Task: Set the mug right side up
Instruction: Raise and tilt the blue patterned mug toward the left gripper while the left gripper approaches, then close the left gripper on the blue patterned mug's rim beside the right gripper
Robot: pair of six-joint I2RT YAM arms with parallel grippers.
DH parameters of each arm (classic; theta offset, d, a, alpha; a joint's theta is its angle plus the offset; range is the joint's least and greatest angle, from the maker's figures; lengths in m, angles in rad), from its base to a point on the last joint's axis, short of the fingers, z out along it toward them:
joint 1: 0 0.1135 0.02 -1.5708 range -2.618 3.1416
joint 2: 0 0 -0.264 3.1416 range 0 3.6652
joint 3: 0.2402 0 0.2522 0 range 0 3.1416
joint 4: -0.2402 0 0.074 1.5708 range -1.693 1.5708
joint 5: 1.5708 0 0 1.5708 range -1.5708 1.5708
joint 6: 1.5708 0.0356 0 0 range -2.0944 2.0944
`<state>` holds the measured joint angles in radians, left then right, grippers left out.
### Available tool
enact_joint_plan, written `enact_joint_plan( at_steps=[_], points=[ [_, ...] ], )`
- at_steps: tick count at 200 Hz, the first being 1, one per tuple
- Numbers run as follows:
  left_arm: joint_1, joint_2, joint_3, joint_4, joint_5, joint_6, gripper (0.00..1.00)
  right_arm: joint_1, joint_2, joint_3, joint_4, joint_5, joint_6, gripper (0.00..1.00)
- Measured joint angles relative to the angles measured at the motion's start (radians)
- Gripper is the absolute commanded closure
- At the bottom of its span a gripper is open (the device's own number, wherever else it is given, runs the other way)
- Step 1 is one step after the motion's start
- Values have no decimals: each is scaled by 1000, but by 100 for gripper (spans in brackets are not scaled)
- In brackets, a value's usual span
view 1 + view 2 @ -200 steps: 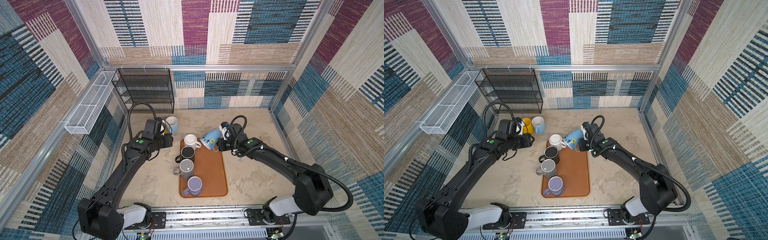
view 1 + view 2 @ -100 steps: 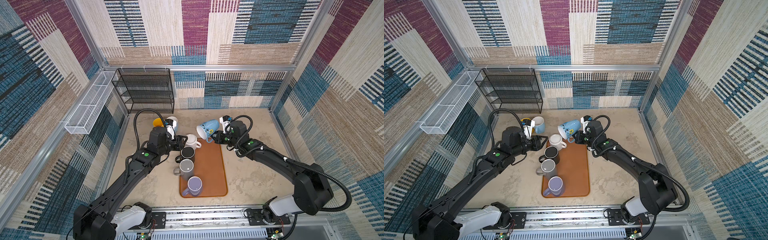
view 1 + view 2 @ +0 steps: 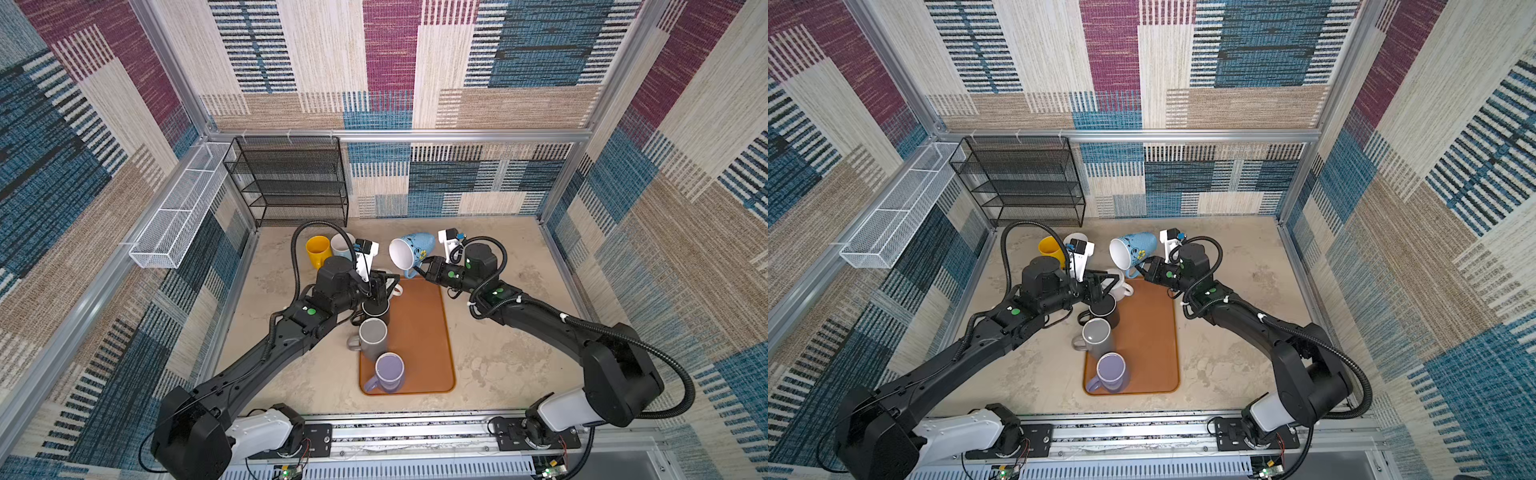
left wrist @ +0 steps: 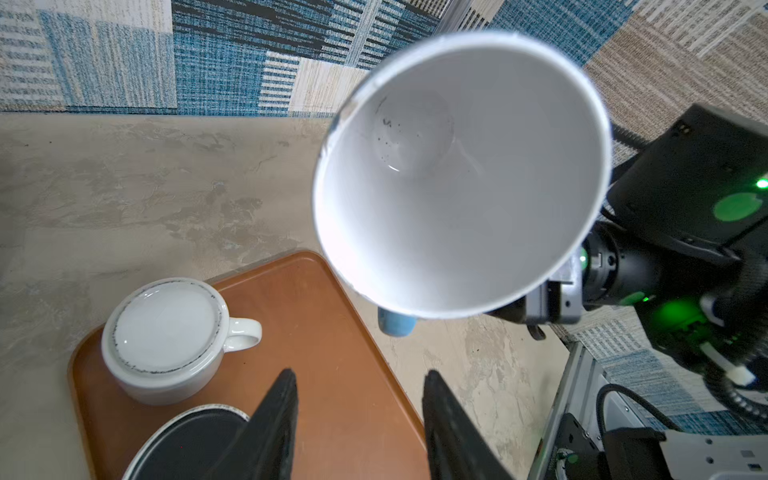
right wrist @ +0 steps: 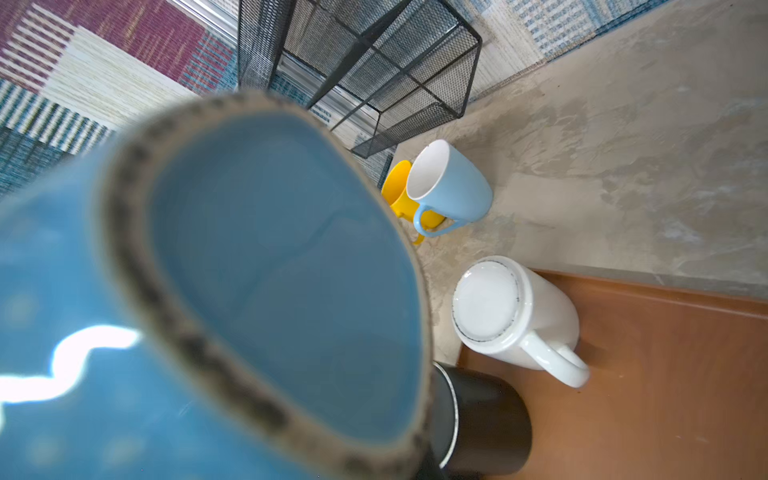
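Observation:
A blue flowered mug (image 3: pixel 413 252) (image 3: pixel 1136 251) hangs on its side above the table, just beyond the far end of the brown tray (image 3: pixel 419 332) (image 3: pixel 1150 332). My right gripper (image 3: pixel 417 272) (image 3: pixel 1140 270) is shut on its handle. Its white mouth (image 4: pixel 457 174) faces my left gripper, and its blue base (image 5: pixel 270 270) fills the right wrist view, hiding the right fingers there. My left gripper (image 3: pixel 388 287) (image 3: pixel 1104 283) (image 4: pixel 359 374) is open and empty over the tray's far left corner, short of the mug's mouth.
On the tray stand an upside-down white mug (image 4: pixel 166 336) (image 5: pixel 498 311), a black mug (image 3: pixel 376 311) (image 5: pixel 482 424), a grey mug (image 3: pixel 372 336) and a purple mug (image 3: pixel 388 370). Yellow (image 3: pixel 318 249) and light blue (image 5: pixel 453 187) mugs stand upright near a black wire shelf (image 3: pixel 291 183).
My right gripper has raised the blue mug and swung its mouth toward the left. My left arm has moved from beside the yellow and light blue mugs to over the tray's far end.

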<state>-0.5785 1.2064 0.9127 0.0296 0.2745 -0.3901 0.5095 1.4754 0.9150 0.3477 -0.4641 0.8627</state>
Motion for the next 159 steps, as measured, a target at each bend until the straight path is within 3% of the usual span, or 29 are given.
enact_joint_plan(
  at_steps=[67, 159],
  points=[
    [-24, 39, -29, 147, -7, 12, 54, 4, -35, -48, 119, 5, 156, 100],
    [-35, 82, -17, 271, 43, 40, 55, 6, -20, -46, 141, 21, 199, 100]
  ],
)
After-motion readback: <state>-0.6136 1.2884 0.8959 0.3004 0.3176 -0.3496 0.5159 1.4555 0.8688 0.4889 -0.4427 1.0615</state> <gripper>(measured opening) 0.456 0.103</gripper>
